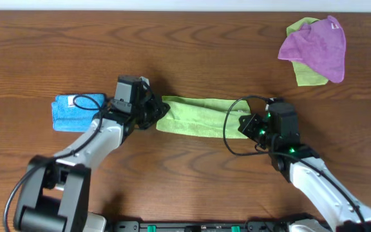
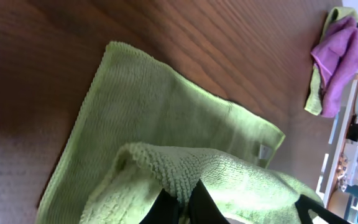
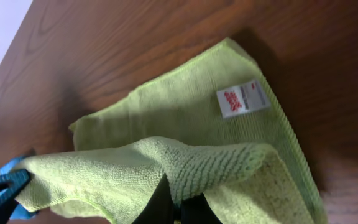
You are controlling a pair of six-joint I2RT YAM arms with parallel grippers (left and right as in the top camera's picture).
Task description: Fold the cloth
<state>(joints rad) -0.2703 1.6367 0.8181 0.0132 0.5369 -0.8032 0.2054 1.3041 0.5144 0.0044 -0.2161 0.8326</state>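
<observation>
Overhead, left to right: folded blue cloth (image 1: pixel 78 111) parked just beside left claw (image 1: pixel 156 113); left claw clamped on left end of green cloth (image 1: pixel 198 117), laid out as a strip on table (image 1: pixel 185 38); right claw (image 1: pixel 242 124) clamped on right end. Pinched edges lifted, per wrist views. Probably mid-fold. Next: release both edges.
</observation>
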